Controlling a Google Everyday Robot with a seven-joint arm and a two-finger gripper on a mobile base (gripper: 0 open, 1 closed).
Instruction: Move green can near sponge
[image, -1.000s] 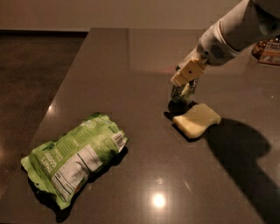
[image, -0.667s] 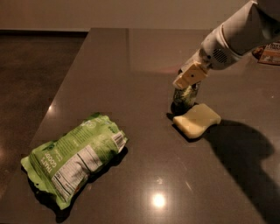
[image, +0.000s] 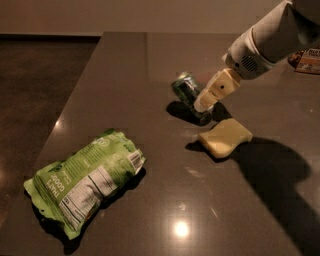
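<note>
The green can (image: 184, 88) is tipped over, its silver top pointing up-left and its base near the sponge. It lies on the dark table (image: 125, 75) just up-left of the pale yellow sponge (image: 225, 137), a small gap apart. My gripper (image: 202, 105) reaches down from the upper right on a white arm and sits against the lower part of the can, covering some of it. The sponge lies flat, right below the gripper.
A large crinkled green snack bag (image: 85, 180) lies at the front left of the table. A printed box (image: 306, 59) sits at the far right edge. The table's left edge runs diagonally, with dark floor beyond it.
The can stood upright under the gripper beside the sponge; now it leans over to the upper left. The gripper has shifted slightly right.
</note>
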